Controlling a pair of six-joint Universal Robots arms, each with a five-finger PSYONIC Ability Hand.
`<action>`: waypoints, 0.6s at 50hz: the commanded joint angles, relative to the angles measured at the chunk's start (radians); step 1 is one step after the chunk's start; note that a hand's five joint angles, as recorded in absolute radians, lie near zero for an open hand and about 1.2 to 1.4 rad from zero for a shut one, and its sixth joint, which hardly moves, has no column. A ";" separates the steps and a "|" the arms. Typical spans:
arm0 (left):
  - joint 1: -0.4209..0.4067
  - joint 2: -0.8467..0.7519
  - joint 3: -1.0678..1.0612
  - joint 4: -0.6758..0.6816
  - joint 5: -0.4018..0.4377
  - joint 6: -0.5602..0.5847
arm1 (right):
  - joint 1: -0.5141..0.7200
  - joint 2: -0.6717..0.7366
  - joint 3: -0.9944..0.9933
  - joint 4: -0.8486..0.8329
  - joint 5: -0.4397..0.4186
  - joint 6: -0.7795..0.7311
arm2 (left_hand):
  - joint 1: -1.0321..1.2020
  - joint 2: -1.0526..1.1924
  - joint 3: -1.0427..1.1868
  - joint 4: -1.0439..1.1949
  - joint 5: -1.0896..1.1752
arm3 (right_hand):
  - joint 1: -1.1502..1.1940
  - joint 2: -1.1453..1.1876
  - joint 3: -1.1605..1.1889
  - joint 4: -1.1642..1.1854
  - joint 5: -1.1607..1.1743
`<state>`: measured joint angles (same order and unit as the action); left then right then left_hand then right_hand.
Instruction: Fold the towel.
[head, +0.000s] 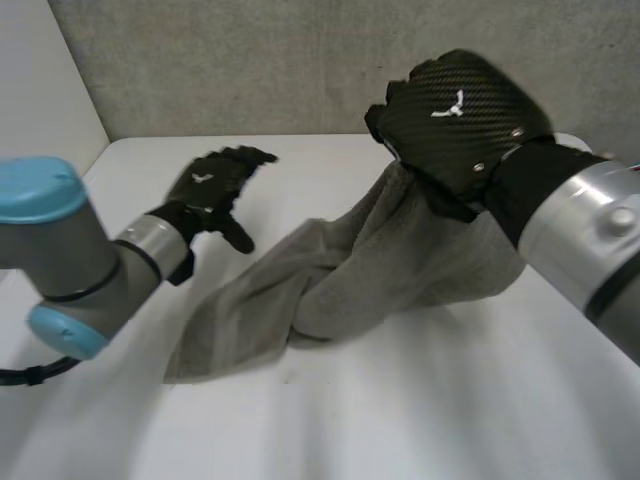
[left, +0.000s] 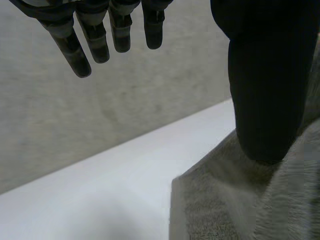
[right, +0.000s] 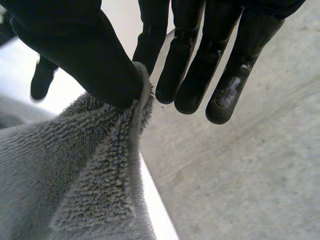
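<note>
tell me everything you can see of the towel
A grey terry towel with a looped pile and a hemmed edge. It is crumpled, not flat: one part is lifted into a peak, pinched at its edge between the thumb and fingers of the right hand. The rest drapes down and trails across the white table toward the open left hand.

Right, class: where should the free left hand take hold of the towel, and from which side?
Probably the hanging part of the towel just below the right hand, from its left side; the right hand pinches the raised far corner.
</note>
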<state>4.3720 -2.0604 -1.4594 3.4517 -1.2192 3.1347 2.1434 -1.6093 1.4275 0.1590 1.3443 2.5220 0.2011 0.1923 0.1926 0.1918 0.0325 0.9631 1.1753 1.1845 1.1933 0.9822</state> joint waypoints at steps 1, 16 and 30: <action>-0.107 -0.167 0.170 -0.028 0.004 0.041 | 0.000 -0.098 0.036 0.008 -0.007 -0.003 | 0.021 0.030 0.030 0.030 0.015 | 0.433 0.221 0.212 0.203 0.240; -0.301 -0.438 0.534 -0.356 0.206 0.039 | 0.027 -0.167 0.129 -0.002 0.001 -0.075 | 0.039 0.048 0.047 0.048 0.033 | 0.433 0.221 0.212 0.203 0.240; -0.263 -0.433 0.726 -0.369 -0.243 0.044 | 0.004 -0.127 0.131 -0.047 -0.011 -0.137 | 1.195 1.204 1.204 1.204 1.189 | 0.433 0.221 0.212 0.203 0.240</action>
<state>4.0704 -2.5342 -0.7950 3.0165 -1.1101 3.1774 2.1540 -1.7598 1.5669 0.1487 1.3376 2.3995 1.1491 1.1476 1.1446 1.1452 0.9694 0.9631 1.1777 1.1845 1.1934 0.9843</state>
